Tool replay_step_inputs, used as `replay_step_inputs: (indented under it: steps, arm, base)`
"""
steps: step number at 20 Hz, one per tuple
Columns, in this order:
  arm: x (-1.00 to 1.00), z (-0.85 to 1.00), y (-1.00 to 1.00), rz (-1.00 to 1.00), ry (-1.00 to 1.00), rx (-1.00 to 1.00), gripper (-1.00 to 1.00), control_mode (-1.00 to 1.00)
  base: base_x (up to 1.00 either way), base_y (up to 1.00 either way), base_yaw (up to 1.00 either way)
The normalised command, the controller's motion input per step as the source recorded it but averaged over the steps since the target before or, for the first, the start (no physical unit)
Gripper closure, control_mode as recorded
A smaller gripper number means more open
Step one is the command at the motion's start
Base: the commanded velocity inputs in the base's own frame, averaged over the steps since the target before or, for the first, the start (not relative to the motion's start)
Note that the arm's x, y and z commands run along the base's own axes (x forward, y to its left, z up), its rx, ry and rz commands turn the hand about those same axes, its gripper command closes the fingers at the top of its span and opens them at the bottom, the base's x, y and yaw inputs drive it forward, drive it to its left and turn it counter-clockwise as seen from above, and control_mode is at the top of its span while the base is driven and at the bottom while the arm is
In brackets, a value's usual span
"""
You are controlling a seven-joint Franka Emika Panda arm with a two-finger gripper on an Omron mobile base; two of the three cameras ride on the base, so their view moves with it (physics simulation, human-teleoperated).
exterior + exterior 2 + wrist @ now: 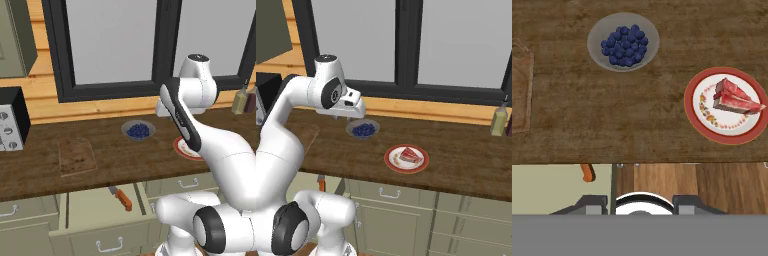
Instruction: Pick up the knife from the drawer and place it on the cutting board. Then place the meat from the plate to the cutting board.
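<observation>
The knife [121, 198], with its orange-red handle, lies inside the pulled-out drawer [102, 239] under the counter; the hand view catches its handle [587, 172]. The brown cutting board [76, 156] rests bare on the counter above the drawer and sits at the left edge of the hand view [521, 90]. The meat [410, 156] lies on the orange-rimmed plate [392, 163], to the right of the board [734, 97]. My gripper [640, 204] hovers high over the counter's front edge, between board and plate, open and holding nothing.
A grey bowl of blue berries [138, 130] stands at the back of the counter between board and plate. A toaster oven [11, 120] sits at the far left and bottles [498, 121] at the far right. Closed drawers [187, 184] line the cabinet front.
</observation>
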Motion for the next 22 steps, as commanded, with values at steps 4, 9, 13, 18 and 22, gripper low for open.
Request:
replay_step_inputs:
  steps: [4,9,13,18,22]
  arm:
    - [-0.16,-0.01,0.00,0.00,0.00,0.00,-1.00,-1.00]
    - [-0.53,-0.21,0.00,0.00,0.00,-0.01,-1.00,-1.00]
    - [-0.62,-0.55,0.01,0.00,0.00,-0.07,-1.00,-1.00]
    - [-0.40,-0.68,0.18,0.00,0.00,-0.07,-1.00,-1.00]
    - [-0.23,-0.56,0.14,0.00,0.00,-0.02,-1.00,-1.00]
  base:
    - [0.00,0.00,0.00]
    - [0.00,0.00,0.00]
    - [0.00,0.00,0.00]
    - [0.00,0.00,0.00]
    - [0.00,0.00,0.00]
